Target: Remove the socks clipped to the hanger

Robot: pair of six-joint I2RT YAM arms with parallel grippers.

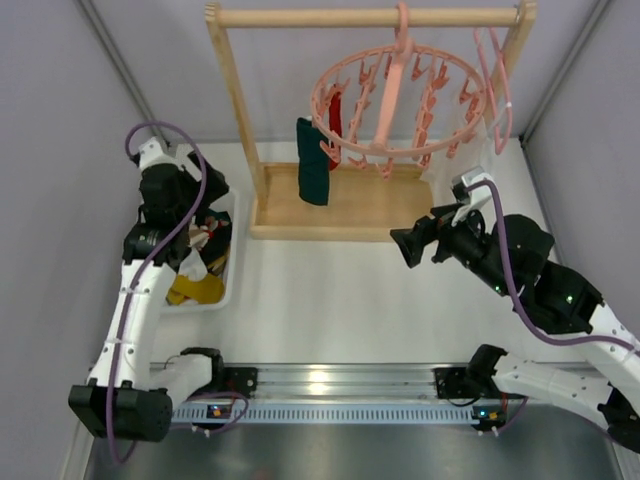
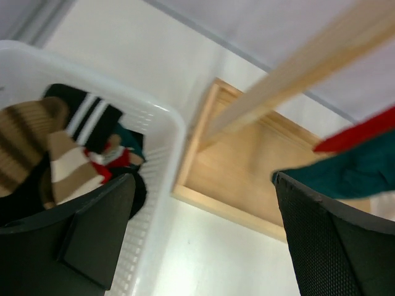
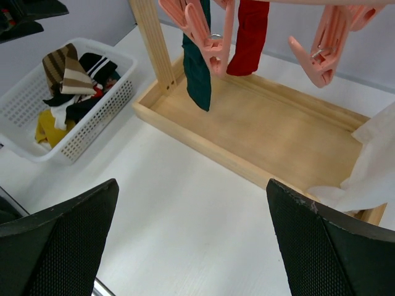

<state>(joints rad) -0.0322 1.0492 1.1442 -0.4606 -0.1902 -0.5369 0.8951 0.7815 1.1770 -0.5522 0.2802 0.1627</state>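
Note:
The round pink hanger (image 1: 400,100) hangs from the wooden rack's top bar. A dark teal sock (image 1: 313,160) and a red sock (image 1: 334,115) are clipped at its left side. Both also show in the right wrist view, teal (image 3: 197,68) and red (image 3: 250,37), among pink clips (image 3: 321,55). My right gripper (image 1: 410,245) (image 3: 191,185) is open and empty, high over the table in front of the rack, facing the socks. My left gripper (image 1: 205,222) (image 2: 203,185) is open and empty above the white basket's right rim (image 2: 166,117). The teal sock (image 2: 352,172) shows past its right finger.
The white basket (image 1: 228,290) (image 3: 117,102) at the left holds several loose socks. The wooden rack's base tray (image 1: 340,205) (image 3: 278,129) lies under the hanger. A white garment (image 3: 370,172) hangs at the rack's right end, beside a plain pink hanger (image 1: 497,80).

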